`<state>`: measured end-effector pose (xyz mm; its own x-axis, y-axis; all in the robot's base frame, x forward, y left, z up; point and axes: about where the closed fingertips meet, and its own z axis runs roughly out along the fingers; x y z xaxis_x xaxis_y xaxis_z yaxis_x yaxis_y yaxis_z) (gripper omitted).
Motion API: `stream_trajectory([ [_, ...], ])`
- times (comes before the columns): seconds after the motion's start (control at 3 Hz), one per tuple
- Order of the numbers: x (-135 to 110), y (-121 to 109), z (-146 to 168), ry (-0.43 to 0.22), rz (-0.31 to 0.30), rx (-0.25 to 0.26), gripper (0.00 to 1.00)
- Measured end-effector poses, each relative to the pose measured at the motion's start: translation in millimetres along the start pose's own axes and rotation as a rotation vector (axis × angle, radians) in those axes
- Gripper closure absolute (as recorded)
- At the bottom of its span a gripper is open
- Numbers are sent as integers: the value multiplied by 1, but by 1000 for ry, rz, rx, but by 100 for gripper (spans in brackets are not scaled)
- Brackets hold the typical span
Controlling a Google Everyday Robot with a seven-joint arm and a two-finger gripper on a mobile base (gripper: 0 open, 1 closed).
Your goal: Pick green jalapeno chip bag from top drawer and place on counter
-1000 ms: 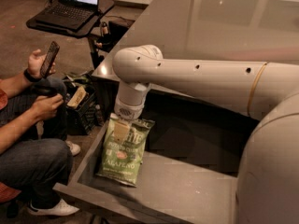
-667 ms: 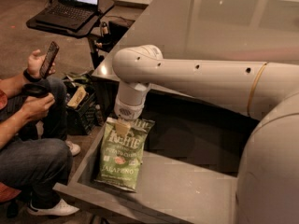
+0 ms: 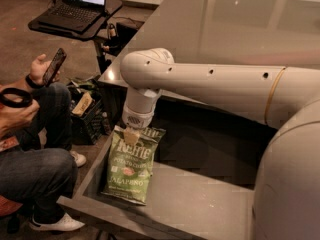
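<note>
The green jalapeno chip bag (image 3: pixel 130 166), with white "Kettle" lettering and "JALAPENO" at its bottom, sits at the left end of the open top drawer (image 3: pixel 200 204). Its bottom edge is at the drawer's front left corner. My gripper (image 3: pixel 132 135) points straight down from the white arm and is shut on the bag's top edge. Part of the gripper is hidden behind the bag. The counter (image 3: pixel 225 29) is the dark glossy tabletop behind and above the drawer.
A seated person (image 3: pixel 30 154) is close to the drawer's left side, holding a phone (image 3: pixel 54 66) and a black ring (image 3: pixel 16 98). A laptop on a small black stand (image 3: pixel 75 19) is at the back left. A black crate with items (image 3: pixel 87 111) sits on the floor.
The gripper has shut on the bag's top edge. The person's hands have moved, and one now holds up a black ring.
</note>
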<state>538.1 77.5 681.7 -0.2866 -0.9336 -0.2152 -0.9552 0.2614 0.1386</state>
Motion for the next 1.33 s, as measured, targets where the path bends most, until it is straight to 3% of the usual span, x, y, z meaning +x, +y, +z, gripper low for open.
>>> stream_trajectory([
  [0.33,6,5,-13,-13,27,-8,100],
  [1.0,34,21,-73,-62,126,10,100],
  [1.33,45,28,-110,-108,147,23,100],
])
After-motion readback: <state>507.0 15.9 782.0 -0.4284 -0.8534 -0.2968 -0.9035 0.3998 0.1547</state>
